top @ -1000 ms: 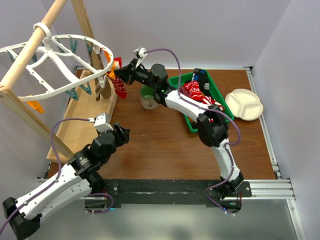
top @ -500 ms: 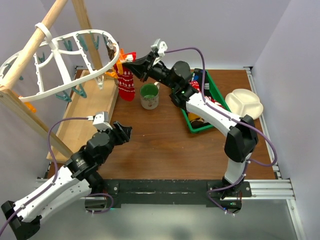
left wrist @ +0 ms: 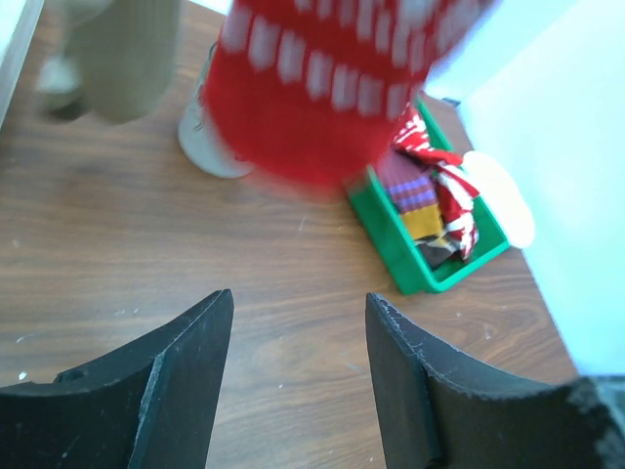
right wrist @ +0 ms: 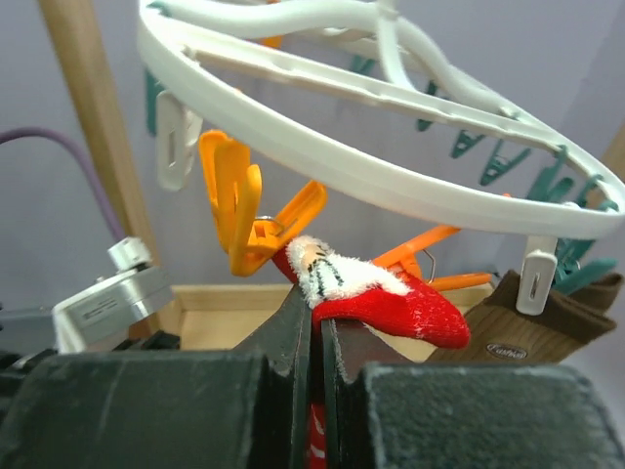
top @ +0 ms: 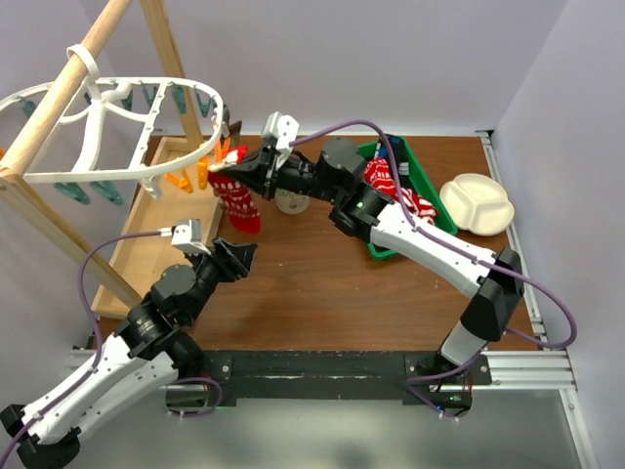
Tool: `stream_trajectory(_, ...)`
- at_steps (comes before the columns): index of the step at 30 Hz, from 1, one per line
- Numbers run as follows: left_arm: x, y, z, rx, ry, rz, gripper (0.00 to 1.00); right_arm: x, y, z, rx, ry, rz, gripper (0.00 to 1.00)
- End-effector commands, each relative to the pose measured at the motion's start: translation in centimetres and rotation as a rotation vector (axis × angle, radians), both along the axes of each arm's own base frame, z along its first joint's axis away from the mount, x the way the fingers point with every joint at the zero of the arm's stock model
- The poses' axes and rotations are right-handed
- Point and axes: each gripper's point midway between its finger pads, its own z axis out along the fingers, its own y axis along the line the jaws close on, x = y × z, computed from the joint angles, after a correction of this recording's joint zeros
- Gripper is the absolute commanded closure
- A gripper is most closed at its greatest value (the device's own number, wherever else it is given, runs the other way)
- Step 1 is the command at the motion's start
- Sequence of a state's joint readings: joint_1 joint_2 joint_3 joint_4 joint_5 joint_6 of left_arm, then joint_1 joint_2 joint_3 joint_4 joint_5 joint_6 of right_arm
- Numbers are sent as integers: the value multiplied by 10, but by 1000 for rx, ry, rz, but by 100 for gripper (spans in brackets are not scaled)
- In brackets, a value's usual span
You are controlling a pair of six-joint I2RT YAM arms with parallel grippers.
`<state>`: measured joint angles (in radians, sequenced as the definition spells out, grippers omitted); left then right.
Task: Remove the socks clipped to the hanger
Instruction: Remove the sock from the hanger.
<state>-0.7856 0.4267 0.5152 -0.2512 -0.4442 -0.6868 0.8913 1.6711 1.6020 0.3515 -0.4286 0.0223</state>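
The white oval hanger (top: pixel 146 176) hangs from the wooden pole at the upper left, with orange and teal clips under it. A red-and-white sock (top: pixel 240 203) dangles below its near rim. My right gripper (top: pixel 234 168) is shut on that sock's fuzzy cuff (right wrist: pixel 391 303). The cuff's tip reaches an orange clip (right wrist: pixel 239 210); I cannot tell whether the clip still pinches it. A brown sock (right wrist: pixel 527 322) hangs from a white clip (right wrist: pixel 535 278). My left gripper (top: pixel 239 256) stands open well above the table, under the red sock (left wrist: pixel 332 88), with nothing between its fingers.
A green bin (top: pixel 379 250) at right holds loose socks (top: pixel 415 203). A mug (top: pixel 290 202) stands under the right arm. A white divided plate (top: pixel 477 203) lies at far right. A wooden tray (top: pixel 146 254) and slanted poles fill the left side.
The right gripper rose toward the hanger with the red sock. The hanger tilted and swung. The left arm shifted slightly forward.
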Motion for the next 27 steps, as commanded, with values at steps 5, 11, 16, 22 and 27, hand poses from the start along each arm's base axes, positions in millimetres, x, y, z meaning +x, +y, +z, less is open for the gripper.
stream_trajectory(5,-2,1,28,-44,-90,-18,38,-4,-8,-10,-119,15,-12,100)
stream_trajectory(11,-1,-1,33,-28,-124,-32,36,-12,1,-42,-207,114,62,100)
stream_trajectory(16,4,2,35,-6,-140,-6,34,-17,8,-54,-226,188,110,100)
stream_trajectory(22,12,13,47,8,-188,62,31,-19,13,-52,-224,272,128,100)
stream_trajectory(27,18,13,49,36,-197,86,28,-26,18,-48,-200,326,178,100)
